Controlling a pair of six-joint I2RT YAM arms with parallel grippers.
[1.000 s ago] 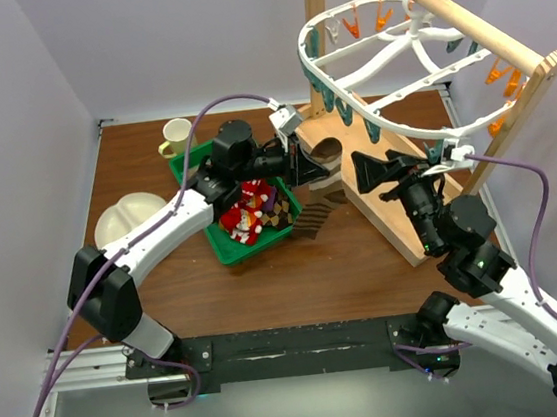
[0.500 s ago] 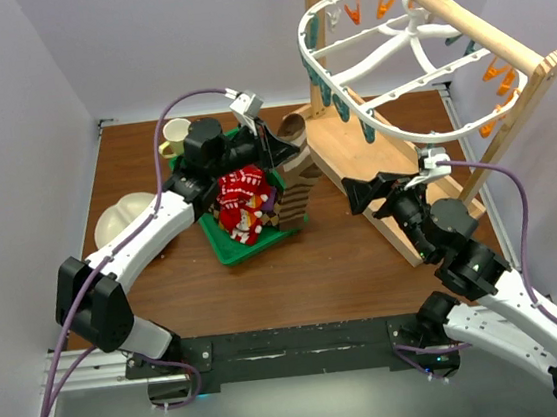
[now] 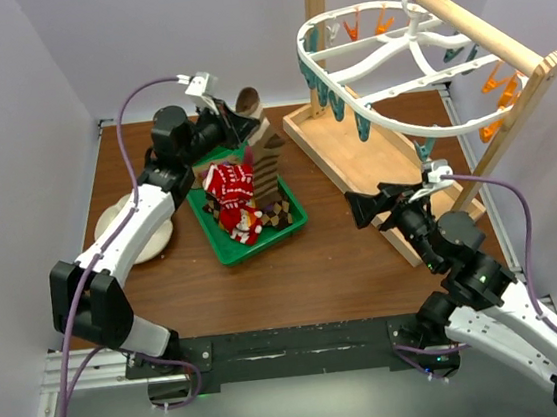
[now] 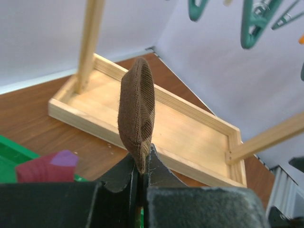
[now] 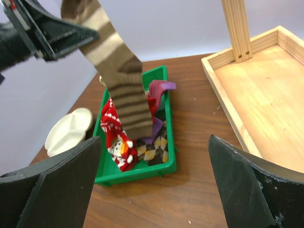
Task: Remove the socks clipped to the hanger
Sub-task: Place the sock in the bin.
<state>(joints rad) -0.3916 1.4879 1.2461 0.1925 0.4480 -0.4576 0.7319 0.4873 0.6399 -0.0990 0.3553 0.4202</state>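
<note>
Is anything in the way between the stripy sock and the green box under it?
No, nothing visible is. The left gripper holds the striped sock right over the green bin, and only other socks lie in there.

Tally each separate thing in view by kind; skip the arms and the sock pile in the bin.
Green bin: 1
White divided plate: 1
Wooden rail stand: 1
White clip hanger: 1
Brown striped sock, pinched in the left hand: 1
Total: 5
</note>
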